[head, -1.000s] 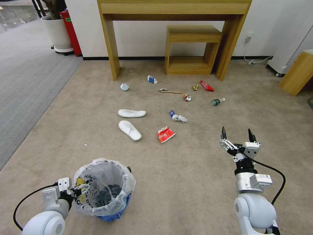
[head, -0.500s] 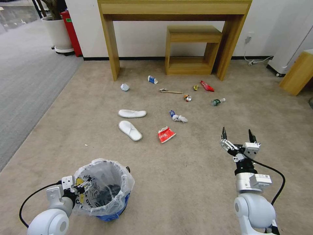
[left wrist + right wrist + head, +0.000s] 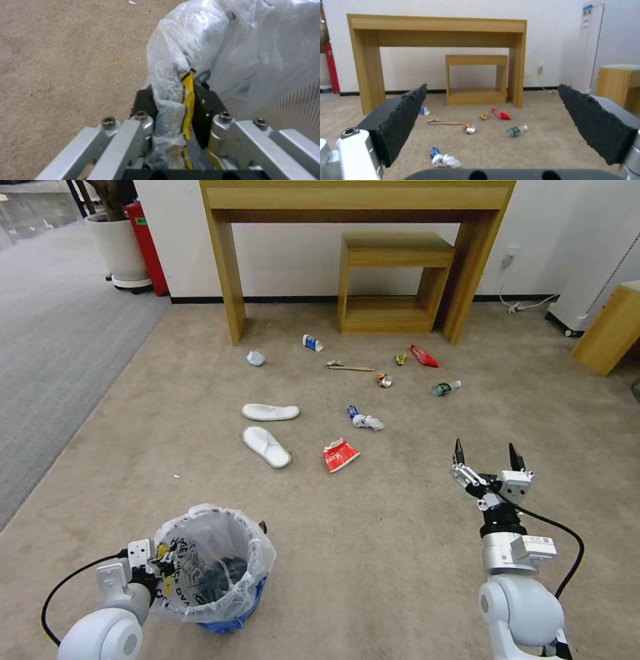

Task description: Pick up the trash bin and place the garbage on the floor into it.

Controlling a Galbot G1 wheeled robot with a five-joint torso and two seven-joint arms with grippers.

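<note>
Bin (image 3: 213, 570), clenched at its bagged rim by the left claw (image 3: 155, 565), has barely moved at lower left; right claw (image 3: 487, 457) hangs released, garbage uncollected.

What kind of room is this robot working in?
Probably an office or lab corner staged as a living space: beige short-pile carpet beside grey striped carpet, a light wooden console table against a white wall, and litter such as two white slippers scattered around.
</note>
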